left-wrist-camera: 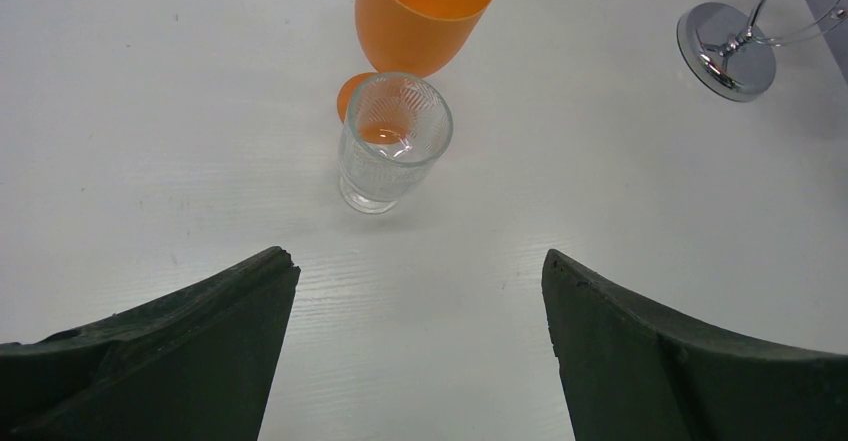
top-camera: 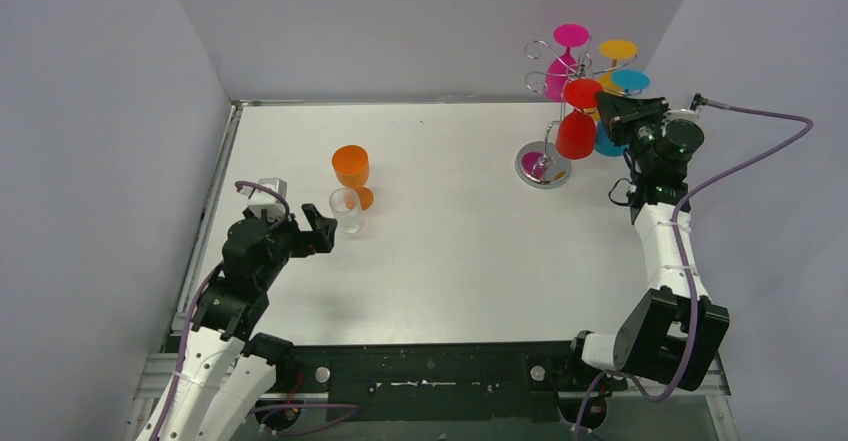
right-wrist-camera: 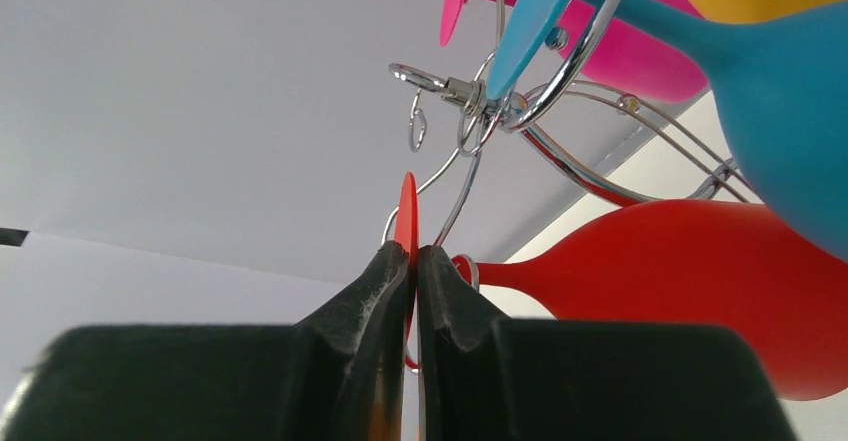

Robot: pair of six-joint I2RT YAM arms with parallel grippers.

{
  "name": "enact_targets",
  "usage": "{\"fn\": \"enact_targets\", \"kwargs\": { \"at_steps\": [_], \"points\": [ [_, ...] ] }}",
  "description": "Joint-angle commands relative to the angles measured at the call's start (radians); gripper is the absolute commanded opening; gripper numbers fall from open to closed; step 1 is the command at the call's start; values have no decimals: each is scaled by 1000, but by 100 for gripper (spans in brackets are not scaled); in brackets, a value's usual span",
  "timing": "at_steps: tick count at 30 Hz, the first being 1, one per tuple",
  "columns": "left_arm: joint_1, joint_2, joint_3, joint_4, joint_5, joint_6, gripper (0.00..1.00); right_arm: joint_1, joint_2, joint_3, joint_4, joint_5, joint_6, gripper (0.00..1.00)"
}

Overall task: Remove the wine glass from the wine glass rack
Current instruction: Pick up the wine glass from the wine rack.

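The right jaws are clenched on the foot disc of the red glass [right-wrist-camera: 700, 281], which hangs bowl-down from a hook of the rack [right-wrist-camera: 470, 111] at the far right of the counter [top-camera: 450, 261]. Draw the foot level, outward along the hook wires, until the stem clears the opening, and avoid the adjacent blue glass [right-wrist-camera: 790, 111]. The left jaws are released. No brand, label or writing is legible.

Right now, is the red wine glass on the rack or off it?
On: the red glass hangs bowl-down from the rack, right gripper shut on its foot.
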State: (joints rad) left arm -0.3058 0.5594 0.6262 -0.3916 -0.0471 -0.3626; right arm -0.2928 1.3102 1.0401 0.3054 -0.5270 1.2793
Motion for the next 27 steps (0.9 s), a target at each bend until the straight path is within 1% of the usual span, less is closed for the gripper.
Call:
{"fn": "enact_targets", "kwargs": {
  "at_steps": [1, 2, 6, 11, 16, 19, 27],
  "points": [
    [7, 1, 11, 54, 17, 1, 91, -2, -70, -33, 206, 28, 81, 0],
    [6, 0, 10, 53, 17, 1, 91, -1, -80, -40, 225, 26, 96, 0],
    [8, 2, 10, 56, 17, 1, 91, 14, -110, -26, 149, 94, 57, 0],
    [8, -1, 10, 54, 18, 1, 91, 19, -108, -55, 167, 122, 70, 0],
    [8, 1, 10, 53, 18, 1, 90, 34, -109, -57, 140, 182, 55, 0],
    [9, 3, 10, 54, 16, 1, 91, 57, -102, -49, 144, 208, 43, 0],
    [10, 6, 12, 51, 15, 1, 91, 140, -93, -56, 153, 366, 47, 0]
  ]
}}
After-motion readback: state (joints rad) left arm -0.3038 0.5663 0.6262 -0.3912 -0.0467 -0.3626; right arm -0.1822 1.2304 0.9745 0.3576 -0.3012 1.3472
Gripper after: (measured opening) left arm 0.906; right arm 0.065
